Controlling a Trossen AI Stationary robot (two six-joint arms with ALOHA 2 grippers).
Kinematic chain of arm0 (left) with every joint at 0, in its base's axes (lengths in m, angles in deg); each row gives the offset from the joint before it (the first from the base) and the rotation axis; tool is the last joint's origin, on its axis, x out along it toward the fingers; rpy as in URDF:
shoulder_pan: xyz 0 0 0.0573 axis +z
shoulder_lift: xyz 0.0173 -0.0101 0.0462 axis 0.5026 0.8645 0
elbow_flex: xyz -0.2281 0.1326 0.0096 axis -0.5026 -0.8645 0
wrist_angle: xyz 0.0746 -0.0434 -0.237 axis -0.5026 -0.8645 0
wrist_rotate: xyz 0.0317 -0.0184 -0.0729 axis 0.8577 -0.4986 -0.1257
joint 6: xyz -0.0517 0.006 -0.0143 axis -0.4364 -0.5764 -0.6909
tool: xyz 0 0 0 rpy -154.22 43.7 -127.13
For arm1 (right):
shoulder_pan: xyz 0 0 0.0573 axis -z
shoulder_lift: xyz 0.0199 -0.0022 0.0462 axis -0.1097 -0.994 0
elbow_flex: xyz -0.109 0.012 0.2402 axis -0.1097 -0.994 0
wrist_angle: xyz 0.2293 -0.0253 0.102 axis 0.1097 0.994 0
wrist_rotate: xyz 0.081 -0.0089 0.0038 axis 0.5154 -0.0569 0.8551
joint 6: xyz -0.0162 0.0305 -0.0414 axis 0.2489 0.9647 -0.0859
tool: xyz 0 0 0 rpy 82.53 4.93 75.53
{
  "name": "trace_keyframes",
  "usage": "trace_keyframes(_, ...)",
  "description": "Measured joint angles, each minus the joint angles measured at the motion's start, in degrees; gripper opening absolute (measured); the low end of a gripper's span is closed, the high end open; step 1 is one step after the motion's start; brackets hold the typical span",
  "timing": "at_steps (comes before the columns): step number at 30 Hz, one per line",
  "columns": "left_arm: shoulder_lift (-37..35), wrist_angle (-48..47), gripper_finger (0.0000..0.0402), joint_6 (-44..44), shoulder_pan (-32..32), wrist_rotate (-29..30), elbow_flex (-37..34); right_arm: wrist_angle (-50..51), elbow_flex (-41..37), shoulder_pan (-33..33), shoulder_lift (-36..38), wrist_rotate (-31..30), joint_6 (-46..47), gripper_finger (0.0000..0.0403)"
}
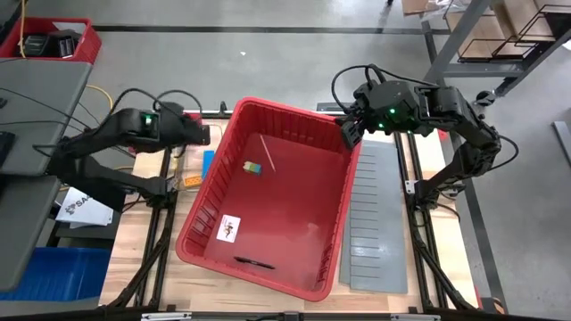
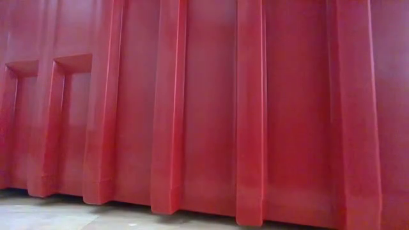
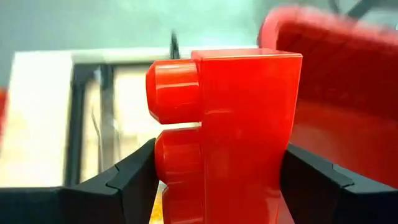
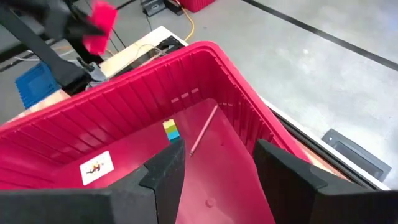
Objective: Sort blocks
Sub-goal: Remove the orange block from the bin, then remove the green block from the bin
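My left gripper is shut on a red block beside the far left corner of the large red bin. The block also shows in the right wrist view. A small stack of yellow, green and blue blocks lies on the bin's floor, also seen in the right wrist view. A blue block and an orange block lie on the table left of the bin. My right gripper is open and empty above the bin's far right corner. My left gripper pinches the red block between its two fingers. One finger is on the studded side and the other on the opposite flat side. The block is lifted clear of the table, outside the bin's left wall.
Grey slotted divider sheets lie on the table right of the bin. Inside the bin are a thin stick, a white label and a dark pen. The bin's wall fills the low view.
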Motion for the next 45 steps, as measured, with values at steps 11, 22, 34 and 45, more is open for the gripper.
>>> trace_keyframes(11, -3.6, 2.4, 0.0268, -5.8, 5.8, -14.4, -24.5, -2.7, 0.0, 0.0, -0.5, 1.3, 1.6, 0.0186)
trace_keyframes(22, -3.7, 9.5, 0.0391, -2.3, 8.3, -16.1, -26.8, -2.5, 0.0, 0.0, -0.6, 1.5, 1.5, 0.0186)
trace_keyframes(34, 3.1, 22.3, 0.0391, 36.2, 9.8, -18.2, -0.1, -2.4, 0.0, 0.0, -0.6, 1.5, 1.5, 0.0186)
trace_keyframes(45, 31.9, 5.8, 0.0392, 92.7, 9.3, -28.6, 18.2, -2.4, 0.0, 0.0, -0.6, 1.4, 4.7, 0.0186)
